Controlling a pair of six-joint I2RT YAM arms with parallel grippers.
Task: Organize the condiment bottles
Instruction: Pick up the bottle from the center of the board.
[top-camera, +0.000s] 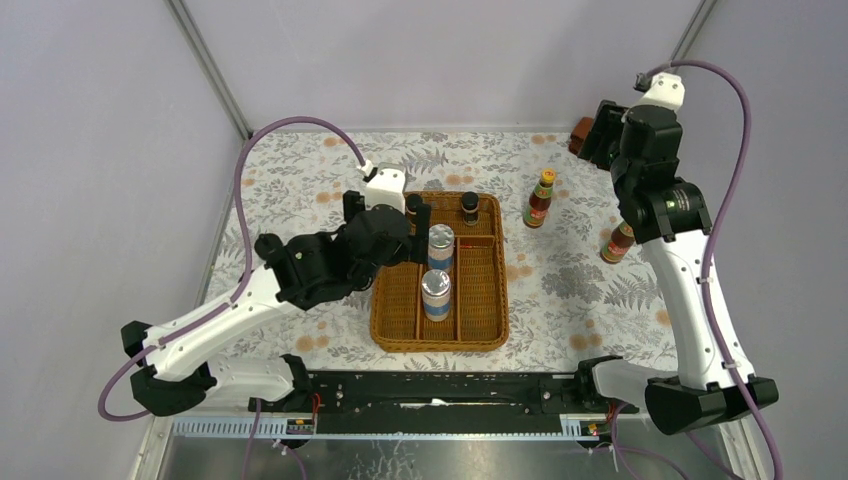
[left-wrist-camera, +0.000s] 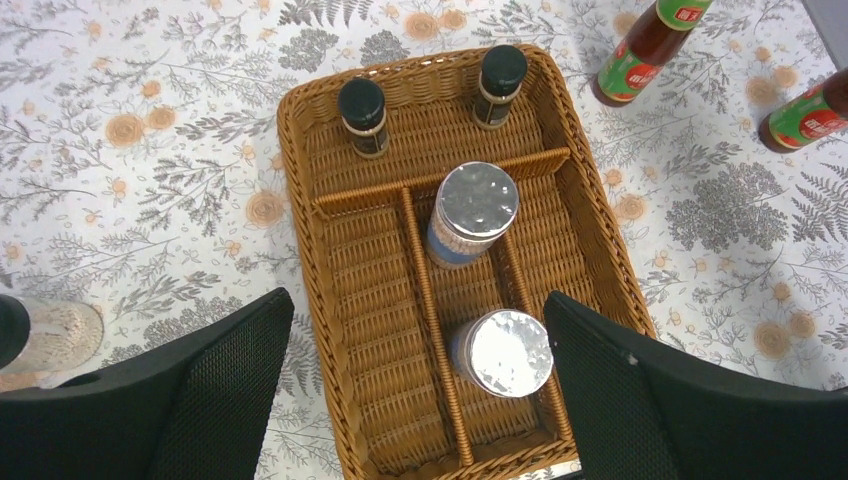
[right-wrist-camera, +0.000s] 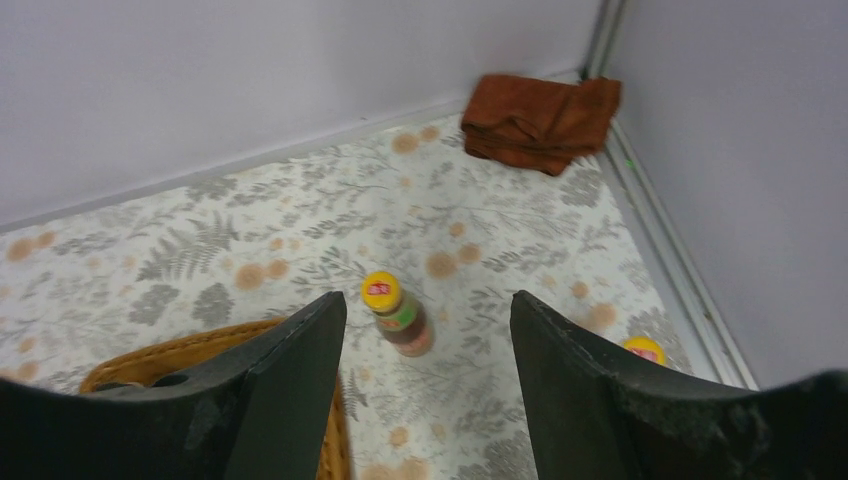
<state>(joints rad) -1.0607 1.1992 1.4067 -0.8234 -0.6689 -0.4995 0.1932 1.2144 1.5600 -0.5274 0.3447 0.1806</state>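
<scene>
In the wicker tray (left-wrist-camera: 300, 160), two tiny dark black-capped bottles (left-wrist-camera: 362, 115) (left-wrist-camera: 498, 83) stand in the far compartment. Two silver-lidded shakers (left-wrist-camera: 473, 213) (left-wrist-camera: 503, 352) stand in the middle lane. Two red yellow-capped sauce bottles (top-camera: 540, 198) (top-camera: 618, 242) stand on the table right of the tray. A clear black-lidded jar (left-wrist-camera: 45, 335) shows left of the tray. My left gripper (left-wrist-camera: 420, 395) hangs open high over the tray's near end, gripping nothing. My right gripper (right-wrist-camera: 428, 390) is open and raised near the back right corner, with one sauce bottle (right-wrist-camera: 395, 312) seen below between its fingers.
A rust-brown cloth (right-wrist-camera: 540, 120) lies bunched in the far right corner against the wall. The tray's left and right lanes hold nothing. The table carries a floral cover (top-camera: 580, 290), with walls close at the back and both sides.
</scene>
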